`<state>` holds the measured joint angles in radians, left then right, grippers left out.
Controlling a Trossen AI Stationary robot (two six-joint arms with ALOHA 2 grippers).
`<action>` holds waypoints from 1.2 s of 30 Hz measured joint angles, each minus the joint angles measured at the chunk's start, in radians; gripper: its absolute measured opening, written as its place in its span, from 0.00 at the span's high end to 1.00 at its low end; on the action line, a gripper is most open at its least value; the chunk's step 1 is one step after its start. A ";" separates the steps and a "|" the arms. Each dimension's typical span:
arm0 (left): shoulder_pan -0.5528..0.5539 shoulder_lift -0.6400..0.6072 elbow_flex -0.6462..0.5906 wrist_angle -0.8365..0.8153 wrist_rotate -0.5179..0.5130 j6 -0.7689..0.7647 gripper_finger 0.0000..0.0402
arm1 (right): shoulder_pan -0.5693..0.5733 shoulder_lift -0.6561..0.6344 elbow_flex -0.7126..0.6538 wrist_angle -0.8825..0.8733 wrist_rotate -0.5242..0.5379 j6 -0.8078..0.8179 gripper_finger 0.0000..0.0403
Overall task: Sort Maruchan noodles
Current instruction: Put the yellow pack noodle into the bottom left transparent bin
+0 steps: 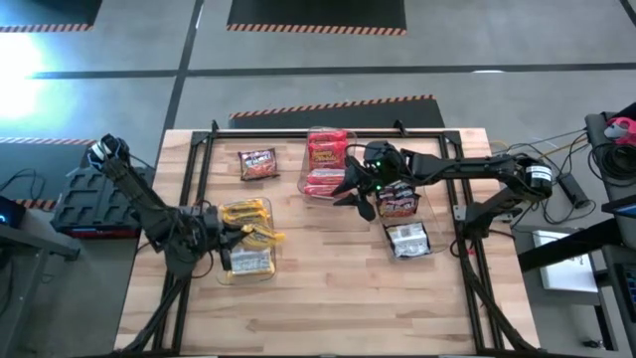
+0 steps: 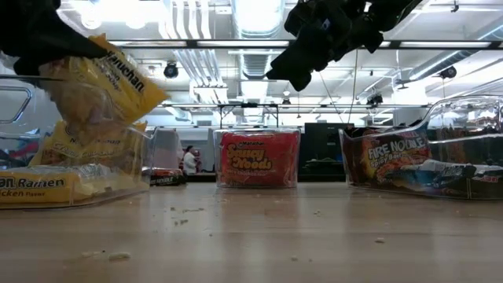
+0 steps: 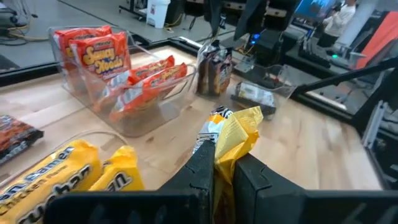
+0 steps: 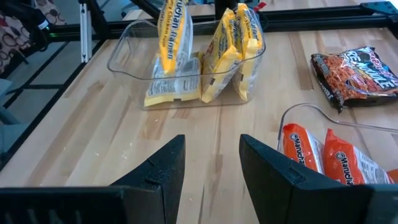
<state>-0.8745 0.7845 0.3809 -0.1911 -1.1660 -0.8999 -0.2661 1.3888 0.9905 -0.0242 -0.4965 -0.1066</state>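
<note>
left gripper [image 3: 222,171]: pinching yellow packet [image 3: 236,134], held over yellow bin [image 1: 260,275] for drop
right gripper [image 4: 211,158]: spread, empty, above table

Three clear bins [image 1: 241,267] sit on a wooden table [image 1: 328,298].

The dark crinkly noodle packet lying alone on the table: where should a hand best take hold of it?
The dark crinkly noodle packet lies flat, away from the bins. Probably best: come straight down from above and pinch one crimped end seam, since the flat face offers nothing to grip.
</note>
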 joint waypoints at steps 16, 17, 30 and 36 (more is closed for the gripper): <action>0.001 0.049 0.000 -0.196 -0.023 -0.281 0.97 | 0.000 0.000 0.000 0.000 0.000 0.000 0.65; 0.001 0.056 -0.001 -0.196 -0.027 -0.289 0.97 | 0.000 0.000 0.000 0.000 0.000 0.000 0.65; 0.007 0.106 -0.002 -0.201 -0.029 -0.315 0.97 | 0.000 0.000 0.000 0.000 0.000 0.000 0.65; 0.009 0.106 -0.002 -0.200 -0.028 -0.315 0.97 | 0.000 0.000 0.000 0.000 0.000 0.001 0.65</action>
<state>-0.8658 0.8909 0.3786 -0.3913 -1.1940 -1.2148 -0.2661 1.3888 0.9910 -0.0246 -0.4965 -0.1055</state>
